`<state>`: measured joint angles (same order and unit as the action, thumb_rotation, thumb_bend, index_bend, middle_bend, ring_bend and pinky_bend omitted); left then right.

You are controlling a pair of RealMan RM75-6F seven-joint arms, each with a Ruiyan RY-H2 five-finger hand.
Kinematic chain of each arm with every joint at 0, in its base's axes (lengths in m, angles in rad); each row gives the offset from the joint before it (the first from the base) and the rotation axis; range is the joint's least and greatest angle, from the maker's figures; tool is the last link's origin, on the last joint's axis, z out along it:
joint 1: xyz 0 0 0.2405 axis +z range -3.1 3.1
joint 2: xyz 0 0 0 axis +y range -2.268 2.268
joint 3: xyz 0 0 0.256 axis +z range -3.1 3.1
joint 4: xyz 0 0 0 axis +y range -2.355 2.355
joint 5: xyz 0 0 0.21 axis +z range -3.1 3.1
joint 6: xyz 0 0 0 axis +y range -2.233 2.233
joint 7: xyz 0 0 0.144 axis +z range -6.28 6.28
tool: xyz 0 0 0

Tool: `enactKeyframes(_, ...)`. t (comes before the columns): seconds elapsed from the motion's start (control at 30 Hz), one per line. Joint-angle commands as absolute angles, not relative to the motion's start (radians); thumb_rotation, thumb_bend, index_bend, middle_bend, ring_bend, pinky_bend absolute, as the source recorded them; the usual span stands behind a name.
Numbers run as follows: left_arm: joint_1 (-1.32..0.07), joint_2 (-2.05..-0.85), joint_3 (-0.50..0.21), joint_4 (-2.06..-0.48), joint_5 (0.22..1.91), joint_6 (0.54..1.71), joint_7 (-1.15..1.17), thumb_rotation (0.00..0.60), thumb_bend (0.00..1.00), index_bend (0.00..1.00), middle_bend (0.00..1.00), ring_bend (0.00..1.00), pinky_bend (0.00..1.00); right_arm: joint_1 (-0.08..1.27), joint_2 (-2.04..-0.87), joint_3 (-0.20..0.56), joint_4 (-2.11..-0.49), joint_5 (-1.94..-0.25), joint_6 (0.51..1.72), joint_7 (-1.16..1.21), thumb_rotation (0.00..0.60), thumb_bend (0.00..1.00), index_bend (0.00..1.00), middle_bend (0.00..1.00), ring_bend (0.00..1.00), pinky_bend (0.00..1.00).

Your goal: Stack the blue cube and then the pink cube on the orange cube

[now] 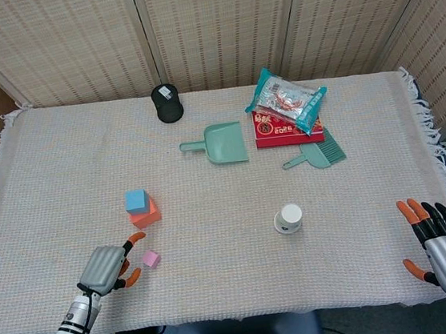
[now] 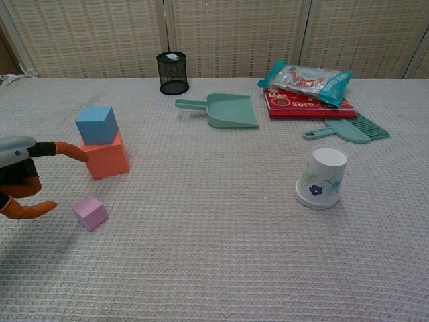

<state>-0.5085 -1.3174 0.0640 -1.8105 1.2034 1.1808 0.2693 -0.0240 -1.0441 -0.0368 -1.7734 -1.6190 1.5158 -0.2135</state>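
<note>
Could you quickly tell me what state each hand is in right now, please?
Left hand: open, fingers spread beside the small pink cube, holding nothing.
Right hand: open, fingers apart, holding nothing.

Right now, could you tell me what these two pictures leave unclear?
- Left hand: chest view, cut off by the left edge; only the fingers and part of the hand near the pink cube show.
- Right hand: absent from chest view; head view shows only its back.
- Snack bag print: too small in both.
</note>
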Motion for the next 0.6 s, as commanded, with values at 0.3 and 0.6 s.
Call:
enactKeyframes(0.3, -0.485, -1.414, 0.087, -1.606, 1.24, 1.136, 0.357, 0.6, 0.37, 0.17, 1.0, 1.0, 1.0, -0.026, -1.039, -0.035, -1.772, -1.62, 1.521, -0.206, 0.6, 0.11, 0.0, 0.0, 0.0, 0.0)
enactKeyframes(0.6, -0.471, -1.507, 0.088, -1.479, 1.368, 1.175, 0.349, 0.6, 0.37, 0.17, 1.0, 1.0, 1.0, -0.024, -1.045, -0.035, -1.775, -1.612, 1.511, -0.22, 0.6, 0.11, 0.0, 0.0, 0.0, 0.0)
